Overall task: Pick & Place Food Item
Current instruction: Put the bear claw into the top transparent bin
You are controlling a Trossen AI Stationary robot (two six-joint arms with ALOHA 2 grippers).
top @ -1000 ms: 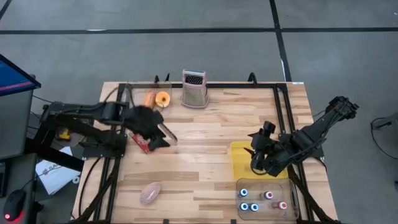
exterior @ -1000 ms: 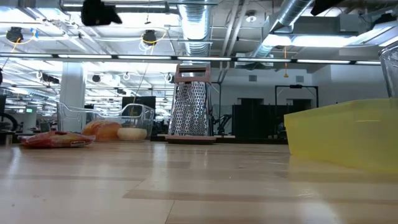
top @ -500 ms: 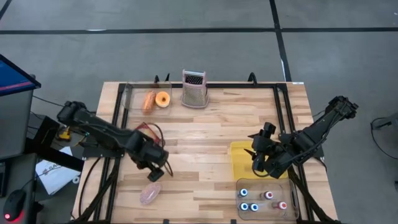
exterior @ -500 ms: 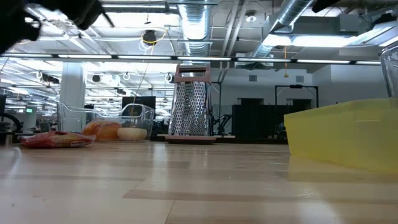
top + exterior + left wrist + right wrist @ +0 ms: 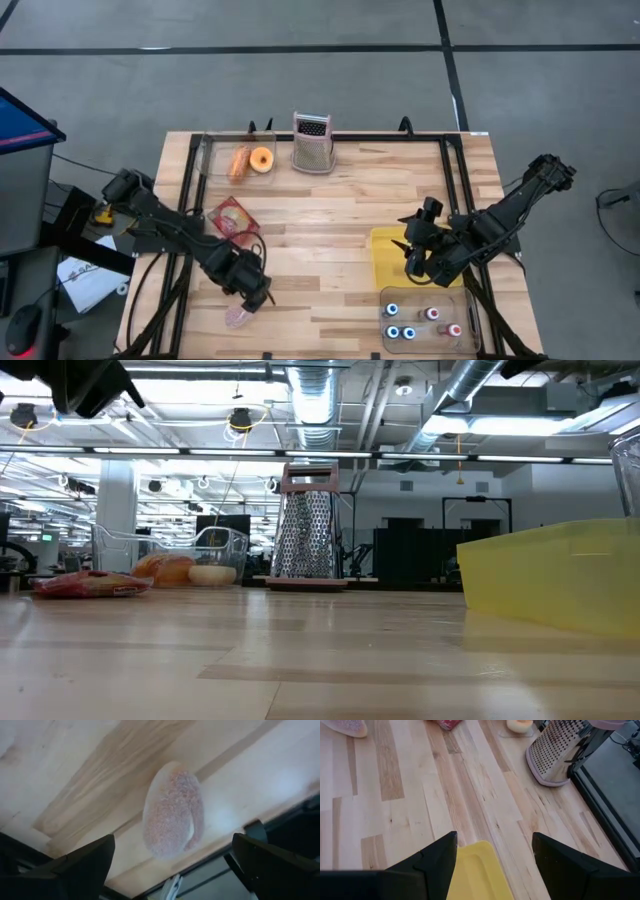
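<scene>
A pink, speckled oval food item (image 5: pixel 173 817) lies flat on the wooden table near its near edge (image 5: pixel 240 316). My left gripper (image 5: pixel 172 841) hangs open just above it, pointing steeply down, one finger on each side and clear of it (image 5: pixel 252 293). A red food packet (image 5: pixel 235 217) lies flat on the table, left of centre (image 5: pixel 90 583). My right gripper (image 5: pixel 494 840) waits open above the yellow tray (image 5: pixel 400 250) on the right side (image 5: pixel 415 262).
A clear bin (image 5: pixel 240 158) with orange food pieces stands at the far left, and a metal grater (image 5: pixel 312 143) beside it. A clear box of small bottles (image 5: pixel 425 320) sits at the near right. Black frame rails (image 5: pixel 185 200) run along the table's sides.
My left gripper has swung from over the red packet toward the table's near edge and come down, tipping to point steeply downward and rolling, until it hangs over the pink item. The red packet, uncovered, lies where it was.
</scene>
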